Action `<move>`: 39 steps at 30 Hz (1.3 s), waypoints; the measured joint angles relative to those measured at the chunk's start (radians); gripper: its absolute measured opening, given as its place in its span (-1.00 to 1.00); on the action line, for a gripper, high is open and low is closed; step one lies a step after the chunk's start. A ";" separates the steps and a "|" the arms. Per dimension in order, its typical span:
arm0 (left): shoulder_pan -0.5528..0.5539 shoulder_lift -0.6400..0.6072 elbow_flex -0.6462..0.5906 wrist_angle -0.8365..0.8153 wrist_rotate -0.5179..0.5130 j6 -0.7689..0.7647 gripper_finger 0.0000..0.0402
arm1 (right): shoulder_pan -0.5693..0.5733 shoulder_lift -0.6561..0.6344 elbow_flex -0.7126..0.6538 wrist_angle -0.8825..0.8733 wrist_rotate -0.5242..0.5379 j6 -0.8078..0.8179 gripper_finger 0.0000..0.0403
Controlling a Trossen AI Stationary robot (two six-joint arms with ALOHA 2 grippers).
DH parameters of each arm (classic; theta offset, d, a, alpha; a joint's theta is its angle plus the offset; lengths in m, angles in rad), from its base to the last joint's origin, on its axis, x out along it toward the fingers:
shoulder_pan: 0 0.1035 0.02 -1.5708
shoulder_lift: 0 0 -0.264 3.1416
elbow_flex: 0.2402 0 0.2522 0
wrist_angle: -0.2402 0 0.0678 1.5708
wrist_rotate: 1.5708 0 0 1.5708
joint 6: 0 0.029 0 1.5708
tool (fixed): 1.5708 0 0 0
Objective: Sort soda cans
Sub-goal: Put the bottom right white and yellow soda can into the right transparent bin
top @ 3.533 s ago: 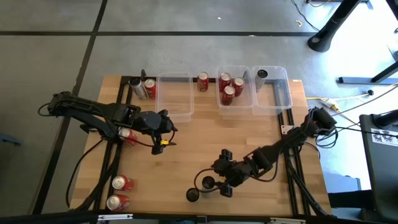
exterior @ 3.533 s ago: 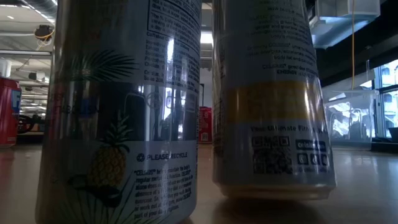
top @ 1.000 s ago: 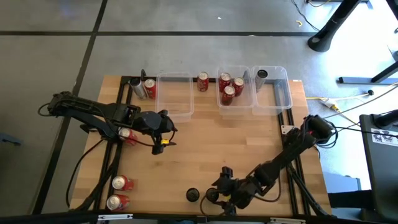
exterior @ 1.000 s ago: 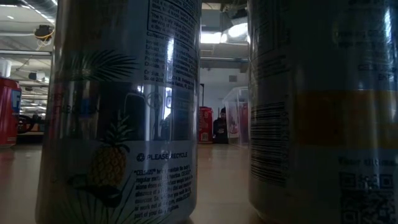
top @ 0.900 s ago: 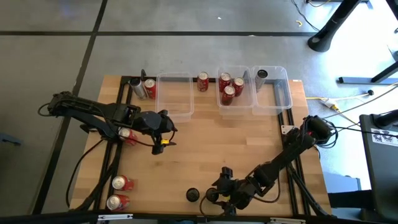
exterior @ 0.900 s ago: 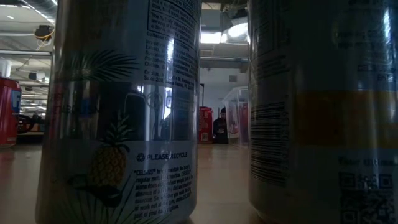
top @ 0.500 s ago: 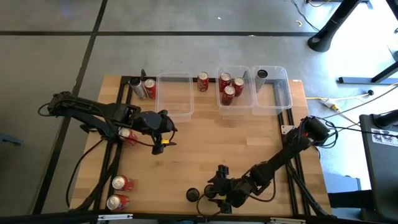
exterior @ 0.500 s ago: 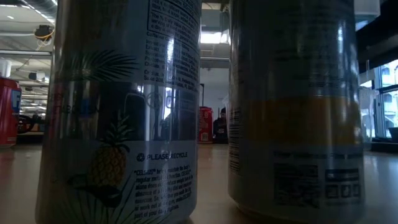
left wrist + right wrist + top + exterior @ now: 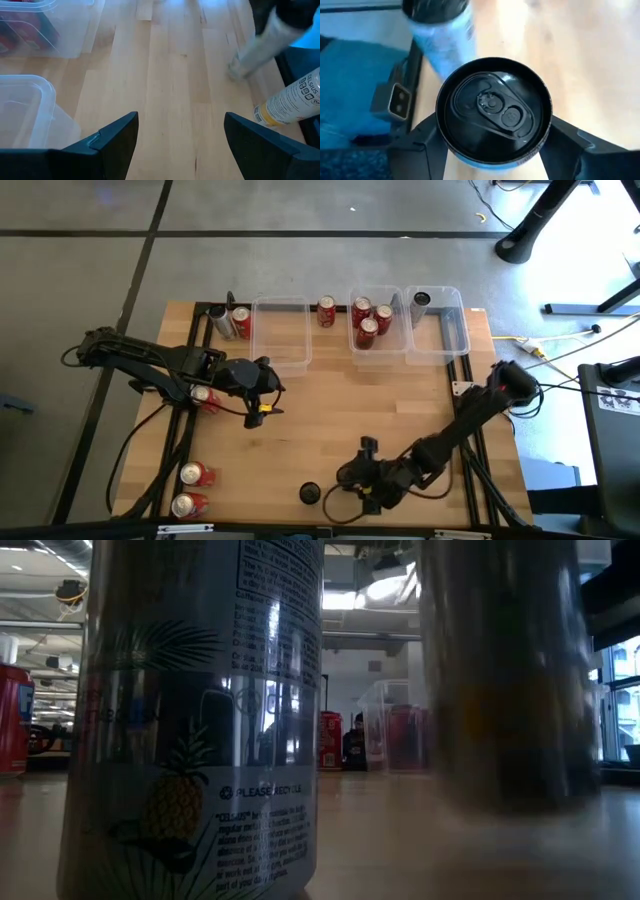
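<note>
My right gripper (image 9: 352, 477) is near the table's near edge, shut on a black-topped soda can (image 9: 494, 112). The low view shows this can (image 9: 510, 680) blurred, with its base above the table. A second black-topped can (image 9: 310, 493), printed with a pineapple (image 9: 190, 720), stands on its base just left of it. My left gripper (image 9: 268, 398) hovers open (image 9: 180, 120) over the left-centre of the table. Three red cans (image 9: 367, 320) sit in the middle bin and a black can (image 9: 421, 299) in the right bin. My right gripper pinches the can's upper wall (image 9: 442, 135) just under the black rim, one finger on each side. The fingers come from above, pointing down. The can is upright and lifted clear of the table (image 9: 510, 805).
Three clear bins (image 9: 280, 330) line the far edge, with a red can (image 9: 326, 311) between two of them. More cans (image 9: 203, 395) lie at the far left (image 9: 230, 322), below my left arm and at the near-left corner (image 9: 192, 488). Bare wood spans the centre.
My right gripper closed on the can beside the pineapple can. It then lifted the can off the table. The left arm kept still.
</note>
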 joint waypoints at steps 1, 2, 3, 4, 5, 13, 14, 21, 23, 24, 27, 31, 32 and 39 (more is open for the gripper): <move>0.000 0.000 0.000 0.001 0.000 0.003 0.41 | -0.003 -0.026 0.003 -0.026 0.029 0.000 0.15; 0.000 0.000 0.000 0.005 0.000 0.008 0.41 | -0.006 -0.052 0.008 -0.058 0.054 0.000 0.15; 0.001 0.000 0.000 0.009 0.000 0.010 0.41 | -0.011 -0.077 0.011 -0.092 0.080 0.000 0.15; 0.002 0.000 0.000 0.011 0.000 0.012 0.41 | -0.022 -0.102 0.014 -0.131 0.108 -0.005 0.15; 0.002 0.000 0.000 0.011 0.000 0.012 0.41 | -0.034 -0.125 0.019 -0.169 0.135 -0.008 0.15; 0.002 0.000 0.000 0.010 -0.001 0.013 0.41 | -0.208 -0.310 0.079 -0.452 0.369 -0.009 0.15; 0.002 0.000 0.000 0.011 -0.003 0.018 0.41 | -0.239 -0.333 0.081 -0.472 0.393 -0.010 0.15; 0.002 0.000 0.000 0.010 -0.008 0.015 0.41 | -0.501 -0.496 0.085 -0.618 0.487 -0.011 0.15; 0.002 0.000 0.000 0.010 -0.008 0.005 0.41 | -0.581 -0.524 0.084 -0.662 0.501 -0.008 0.15; 0.002 0.000 0.000 0.010 -0.008 0.003 0.41 | -0.619 -0.539 0.080 -0.678 0.507 -0.007 0.15; 0.002 0.000 0.000 0.010 -0.008 0.002 0.41 | -0.745 -0.576 0.056 -0.710 0.508 -0.013 0.15; 0.002 0.000 0.000 0.012 -0.021 0.001 0.41 | -0.909 -0.611 0.000 -0.700 0.507 -0.034 0.15; 0.002 0.000 0.000 0.013 -0.026 -0.002 0.41 | -0.949 -0.620 -0.017 -0.695 0.505 -0.038 0.15; 0.002 0.000 0.000 0.037 -0.033 -0.005 0.41 | -1.208 -0.650 -0.151 -0.630 0.427 -0.042 0.15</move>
